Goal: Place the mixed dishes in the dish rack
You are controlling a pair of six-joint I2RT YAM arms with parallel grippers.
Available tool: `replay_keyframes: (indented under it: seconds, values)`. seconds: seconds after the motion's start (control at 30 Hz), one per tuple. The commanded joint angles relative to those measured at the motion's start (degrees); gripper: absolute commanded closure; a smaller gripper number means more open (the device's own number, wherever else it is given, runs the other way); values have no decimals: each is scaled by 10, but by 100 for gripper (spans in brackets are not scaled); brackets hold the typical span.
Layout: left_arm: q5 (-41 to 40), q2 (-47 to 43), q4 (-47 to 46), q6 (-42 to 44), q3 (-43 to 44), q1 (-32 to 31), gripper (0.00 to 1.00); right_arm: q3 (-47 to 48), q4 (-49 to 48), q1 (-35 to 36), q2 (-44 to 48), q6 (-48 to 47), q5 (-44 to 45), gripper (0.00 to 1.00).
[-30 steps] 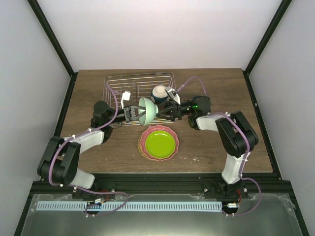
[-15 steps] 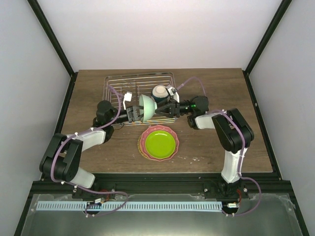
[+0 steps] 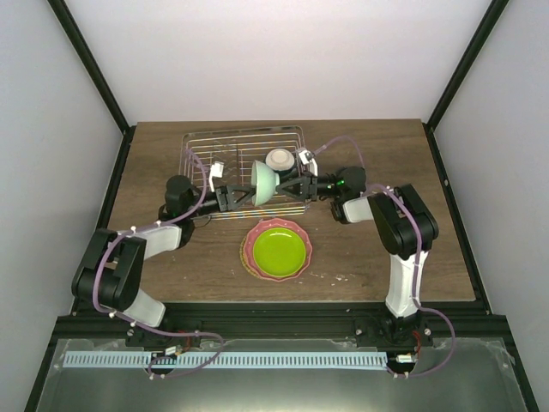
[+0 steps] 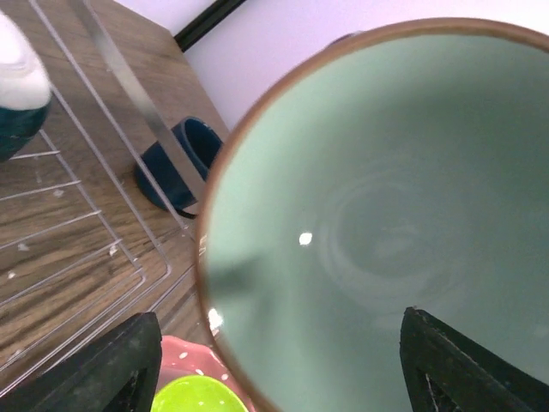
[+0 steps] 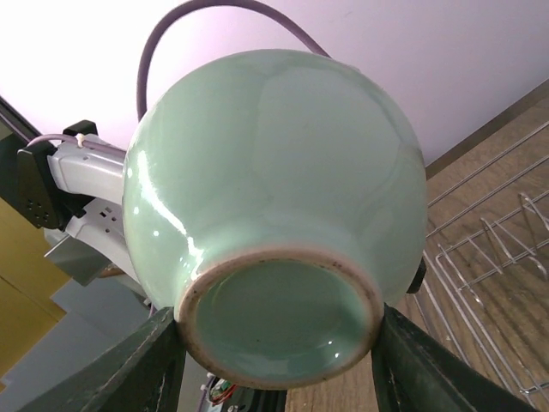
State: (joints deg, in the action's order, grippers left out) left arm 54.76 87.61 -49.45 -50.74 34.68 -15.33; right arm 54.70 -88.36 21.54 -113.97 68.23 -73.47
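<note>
The mint bowl (image 3: pixel 264 180), hanging between the left gripper (image 3: pixel 233 196) and right gripper (image 3: pixel 290 186), blocks the rack's (image 3: pixel 197 150) 5 o'clock quarter. A cream bowl (image 3: pixel 279 158) fills its 2 o'clock corner. The 9 o'clock half is open from above; stacked plates (image 3: pixel 276 249) obstruct the table (image 3: pixel 377 257) at the rack's 6 o'clock.

The mint bowl (image 4: pixel 377 223) overruns the left wrist view.

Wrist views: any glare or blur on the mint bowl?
Left wrist view: the mint bowl fills the frame in soft focus, with two small glints; the dish rack wires behind look smeared. Right wrist view: its underside is sharp, with bright streaks on one flank.
</note>
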Motion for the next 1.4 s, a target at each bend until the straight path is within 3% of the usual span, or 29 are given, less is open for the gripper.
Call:
replay_keyframes:
  seconds: [0.0, 0.2, 0.37, 0.5, 0.7, 0.9, 1.37]
  values:
    - [-9, -16, 50, 43, -7, 16, 20, 29, -144, -13, 6, -29, 14, 54]
    - [-81, -80, 259, 154, 28, 23, 16, 31, 46, -14, 41, -153, 13, 54]
    - [-194, -126, 443, 239, 79, 23, 16, 50, 293, -14, 91, -316, 50, 55]
    - [-253, -144, 517, 274, 108, 23, 16, 79, 491, -14, 123, -433, 111, 55]
    - [-323, -159, 579, 303, 131, 23, 16, 119, 698, -14, 148, -530, 228, 55]
    - [-408, -170, 638, 334, 166, 23, 16, 157, 818, -12, 154, -555, 327, 57]
    - [-402, -182, 640, 338, 164, 23, 15, 312, 1112, 21, 140, -604, 502, 57]
